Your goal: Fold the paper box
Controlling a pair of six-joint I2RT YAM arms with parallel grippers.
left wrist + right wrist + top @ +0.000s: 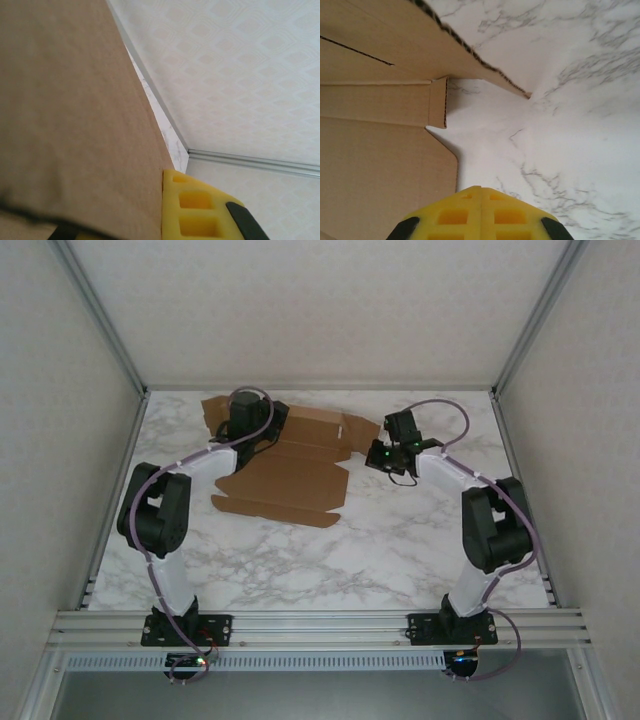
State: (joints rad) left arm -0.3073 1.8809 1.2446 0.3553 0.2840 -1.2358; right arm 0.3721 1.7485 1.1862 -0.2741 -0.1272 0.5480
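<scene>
While the left gripper (243,428) pinches a flap of the paper box (285,475), the right gripper (481,202) sits clenched, empty, beside its edge.

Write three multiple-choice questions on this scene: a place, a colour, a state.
1. Where on the table does the paper box lie? A far half, left of centre; B near edge; C right near corner.
2. What colour are the fingers of the right gripper? A blue; B yellow; C red.
3. How do its jaws stand? A wide open; B shut together; C around a cup.
Key: 1 A, the top view shows it there; 2 B, plain in the wrist view; 3 B, the fingers meet without gap.
</scene>
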